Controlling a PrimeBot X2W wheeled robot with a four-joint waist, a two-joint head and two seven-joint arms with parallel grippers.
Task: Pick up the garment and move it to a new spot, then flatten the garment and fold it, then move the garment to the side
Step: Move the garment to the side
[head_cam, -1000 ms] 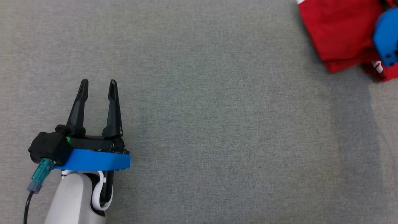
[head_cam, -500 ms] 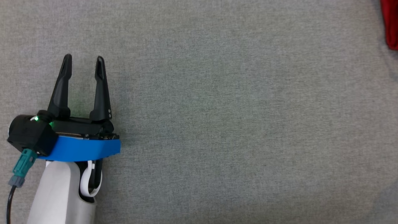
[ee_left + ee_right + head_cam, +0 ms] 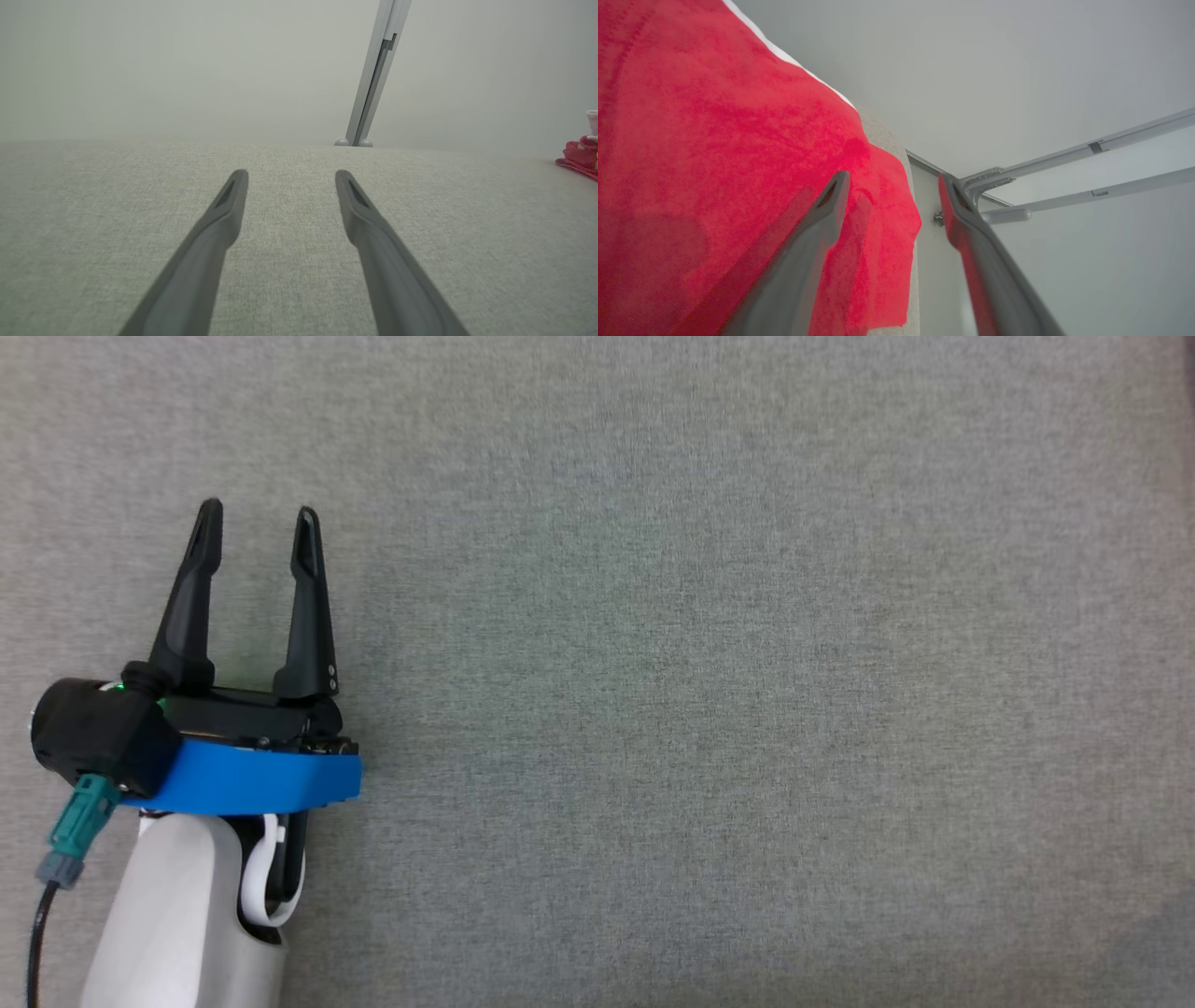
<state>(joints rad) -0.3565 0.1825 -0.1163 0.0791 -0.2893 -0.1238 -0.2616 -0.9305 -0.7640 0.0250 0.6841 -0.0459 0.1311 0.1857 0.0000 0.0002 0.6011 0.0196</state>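
1. One grey cloth-covered surface (image 3: 709,709) is the largest thing; it lies under everything else
2. One pale plain wall (image 3: 187,70) stands behind the far edge of the surface
3. There is one garment (image 3: 714,163). It is red, with a thin white edge at its top in the right wrist view. It lies on the surface and takes the left half of that view; its corner is near the edge of the surface, where a narrow grey strip shows beside it. In the left wrist view the garment (image 3: 579,158) is far at the right border, well apart from the left gripper, with a small pale thing (image 3: 592,121) just above it, too cut off to tell
4. Metal bars: one upright post (image 3: 373,70) behind the surface, and two long rails (image 3: 1087,149) beside the right gripper. I cannot tell if they are one frame
5. One left gripper (image 3: 259,513) at the lower left of the head view: its two dark fingers stand apart and hold nothing, and they point over the bare grey cloth
6. One right gripper (image 3: 893,177): its two fingers are also spread. One finger lies across the red cloth, the other is beside it, and the cloth is not clamped
7. On the left wrist there are one blue band (image 3: 243,784), one teal plug (image 3: 82,817) and one small green light (image 3: 119,687)
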